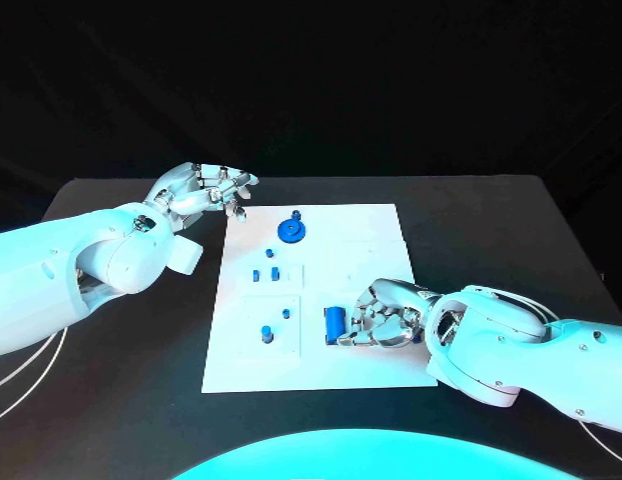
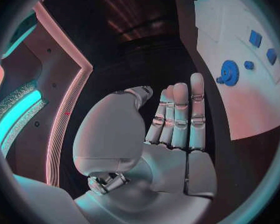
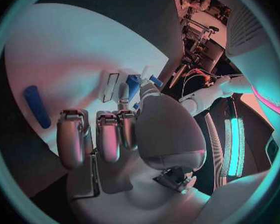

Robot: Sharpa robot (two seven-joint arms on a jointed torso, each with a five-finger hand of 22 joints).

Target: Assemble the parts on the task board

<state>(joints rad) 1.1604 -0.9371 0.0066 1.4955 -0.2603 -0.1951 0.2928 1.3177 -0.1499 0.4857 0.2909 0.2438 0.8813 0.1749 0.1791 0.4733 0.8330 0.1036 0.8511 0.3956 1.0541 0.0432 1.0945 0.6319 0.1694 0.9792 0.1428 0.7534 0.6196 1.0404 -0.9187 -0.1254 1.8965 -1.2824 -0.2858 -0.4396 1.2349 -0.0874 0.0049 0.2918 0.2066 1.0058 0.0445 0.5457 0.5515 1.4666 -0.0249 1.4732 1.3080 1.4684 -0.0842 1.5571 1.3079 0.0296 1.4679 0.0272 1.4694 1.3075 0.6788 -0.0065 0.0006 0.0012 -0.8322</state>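
The white task board [image 1: 369,260] lies in the middle of the black table. A blue round disc [image 1: 292,231] sits near its far edge, also seen in the left wrist view [image 2: 229,72]. Small blue parts [image 1: 272,270] stand mid-board, and more [image 1: 268,333] lie nearer me. A blue cylinder [image 1: 334,321] lies on the board; the right wrist view shows it apart from the fingers [image 3: 37,106]. My right hand [image 1: 386,315] hovers just right of that cylinder, fingers half curled and holding nothing. My left hand [image 1: 203,190] is off the board's far left corner, fingers straight [image 2: 177,119] and empty.
Black table [image 1: 513,230] surrounds the board on all sides. Pale cables [image 1: 8,385] hang off the near left. The board's far right corner carries no loose parts.
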